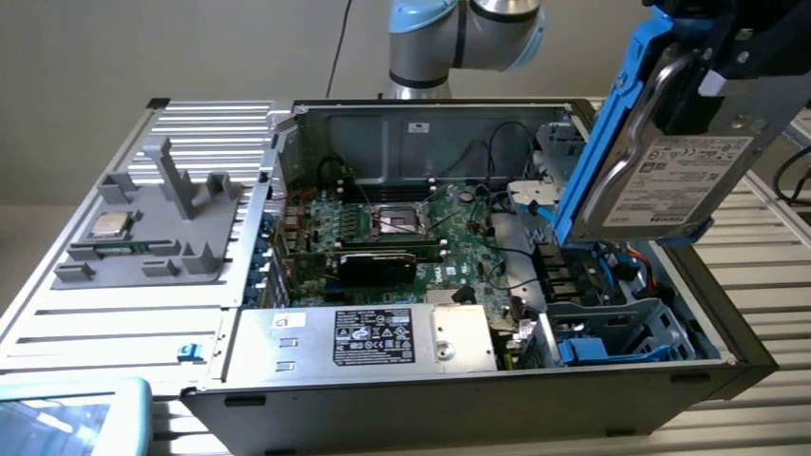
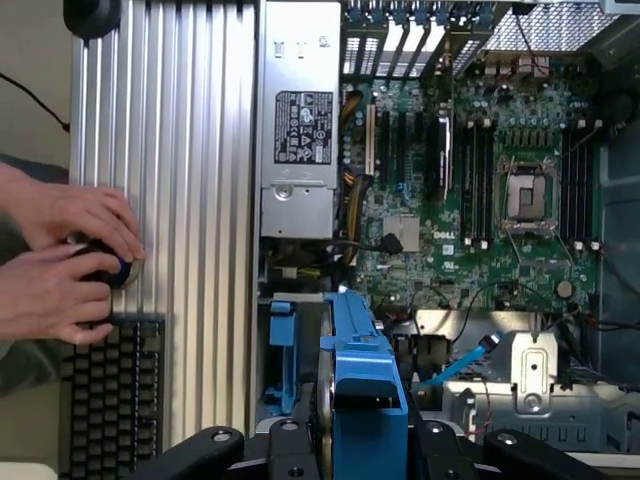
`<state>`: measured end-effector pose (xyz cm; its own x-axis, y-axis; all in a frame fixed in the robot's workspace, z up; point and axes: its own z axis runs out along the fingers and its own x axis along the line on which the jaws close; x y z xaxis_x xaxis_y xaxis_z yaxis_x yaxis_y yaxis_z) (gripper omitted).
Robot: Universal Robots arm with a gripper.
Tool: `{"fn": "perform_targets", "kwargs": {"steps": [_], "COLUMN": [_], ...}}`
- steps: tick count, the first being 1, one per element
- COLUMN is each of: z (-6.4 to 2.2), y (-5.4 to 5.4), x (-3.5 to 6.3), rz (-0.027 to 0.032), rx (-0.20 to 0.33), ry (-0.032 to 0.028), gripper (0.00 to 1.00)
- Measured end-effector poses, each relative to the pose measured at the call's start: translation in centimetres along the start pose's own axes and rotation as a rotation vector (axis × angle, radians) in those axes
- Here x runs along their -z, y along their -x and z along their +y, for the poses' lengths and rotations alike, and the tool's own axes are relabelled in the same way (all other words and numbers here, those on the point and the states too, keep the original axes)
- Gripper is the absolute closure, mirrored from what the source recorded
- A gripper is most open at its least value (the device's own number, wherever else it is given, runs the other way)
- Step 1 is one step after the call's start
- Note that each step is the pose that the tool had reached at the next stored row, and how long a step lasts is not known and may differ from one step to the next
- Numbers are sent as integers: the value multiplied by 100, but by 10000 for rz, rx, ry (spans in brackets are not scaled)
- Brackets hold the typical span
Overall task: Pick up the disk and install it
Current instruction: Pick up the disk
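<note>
Hanging from the gripper [image 1: 725,59], whose jaws are clamped partway closed on its upper end, the disk [image 1: 666,176] stands on edge with its long axis nearly upright and slightly tilted, just above the drive bay [image 1: 609,334], its lower end pointing down toward that bay.

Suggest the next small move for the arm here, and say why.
Probably lower the disk toward the drive bay: the gripper holds it on edge above the open computer case, apart from the bay below.
</note>
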<state>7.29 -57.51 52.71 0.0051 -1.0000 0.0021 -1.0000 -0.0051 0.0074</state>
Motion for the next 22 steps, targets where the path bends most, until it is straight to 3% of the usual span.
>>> {"fn": "perform_targets", "kwargs": {"steps": [5,9,13,17,22], "z": [-150,-205,-208,-203,-187], "y": [-122,-238,-275,-279,-278], "x": [1,-10,-33,-54,-74], "rz": [0,-6,-10,-7,10], "rx": [0,1,-1,0,-4], "ry": [0,-2,-25,-132,-179], "gripper": [63,63,63,63,63]}}
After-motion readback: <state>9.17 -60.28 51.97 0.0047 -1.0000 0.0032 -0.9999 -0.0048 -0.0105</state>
